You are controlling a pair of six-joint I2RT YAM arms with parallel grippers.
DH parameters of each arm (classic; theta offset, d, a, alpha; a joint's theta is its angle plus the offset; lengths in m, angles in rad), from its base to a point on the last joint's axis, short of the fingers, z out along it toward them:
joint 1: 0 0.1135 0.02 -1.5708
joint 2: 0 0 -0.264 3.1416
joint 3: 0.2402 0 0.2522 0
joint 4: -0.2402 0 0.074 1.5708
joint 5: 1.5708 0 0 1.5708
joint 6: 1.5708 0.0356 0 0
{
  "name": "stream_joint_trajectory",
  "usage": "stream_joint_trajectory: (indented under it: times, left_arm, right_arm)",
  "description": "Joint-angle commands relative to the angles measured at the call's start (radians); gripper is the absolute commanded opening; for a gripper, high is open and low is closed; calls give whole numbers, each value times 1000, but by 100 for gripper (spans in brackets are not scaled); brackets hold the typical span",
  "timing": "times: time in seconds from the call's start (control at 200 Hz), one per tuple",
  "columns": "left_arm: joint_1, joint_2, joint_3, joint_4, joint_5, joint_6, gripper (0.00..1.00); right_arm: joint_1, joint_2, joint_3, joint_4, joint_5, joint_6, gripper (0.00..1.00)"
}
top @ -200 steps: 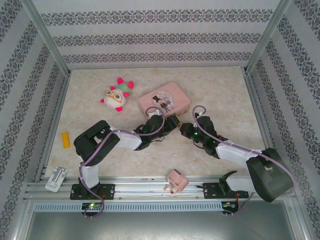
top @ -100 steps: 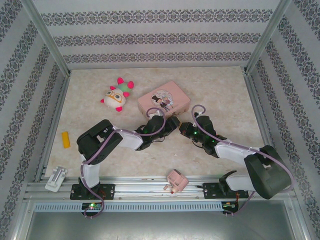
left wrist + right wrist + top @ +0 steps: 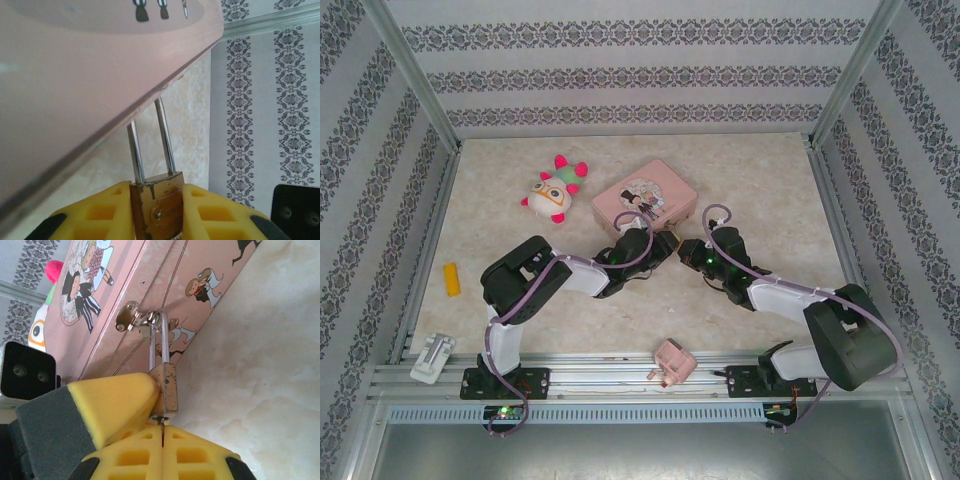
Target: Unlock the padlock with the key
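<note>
1 padlock [image 3: 157, 202], 1 key [image 3: 162, 426], 1 pink tin [image 3: 645, 197], 2 pincers. Padlock sits at tin's front w/ shackle [image 3: 165, 135] thru the silver hasp [image 3: 131, 316], long axis hasp-to-right pincer [image 3: 163, 437], keyhole end twd it; left pincer [image 3: 157, 200] clamps its brass body. Right pincer pinched tight on key, mostly hidden, just a dark sliver showing.

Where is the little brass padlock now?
In the left wrist view the padlock sits centre-bottom, pinched by the left gripper, its shackle reaching up behind the pink tin.
</note>
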Motion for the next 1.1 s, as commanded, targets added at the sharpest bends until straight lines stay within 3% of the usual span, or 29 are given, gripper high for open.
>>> stream_joint_trajectory:
  times: [0.0,0.26,0.34,0.425,0.56,0.68,0.919,1.094]
  left_arm:
    - [3,19,13,57,33,-30,17]
    - [3,19,16,55,45,-18,6]
    - [3,22,17,63,44,-17,0]
    - [4,19,19,63,49,-12,0]
    - [7,-4,24,19,58,16,0]
    - [7,-51,28,-84,55,49,0]
    - [7,-184,84,-476,1,173,0]
    - [7,-204,91,-540,2,165,0]
  right_arm:
    - [1,13,25,37,-14,-1,0]
    - [-1,12,25,34,-16,-3,10]
    - [-3,10,25,31,-17,-3,17]
    - [-4,1,26,17,-16,-15,23]
    - [-4,-42,26,-45,-2,-56,24]
    - [6,-108,19,-139,51,-103,25]
    - [114,-221,44,-376,214,-262,19]
    - [200,-194,80,-417,272,-339,18]
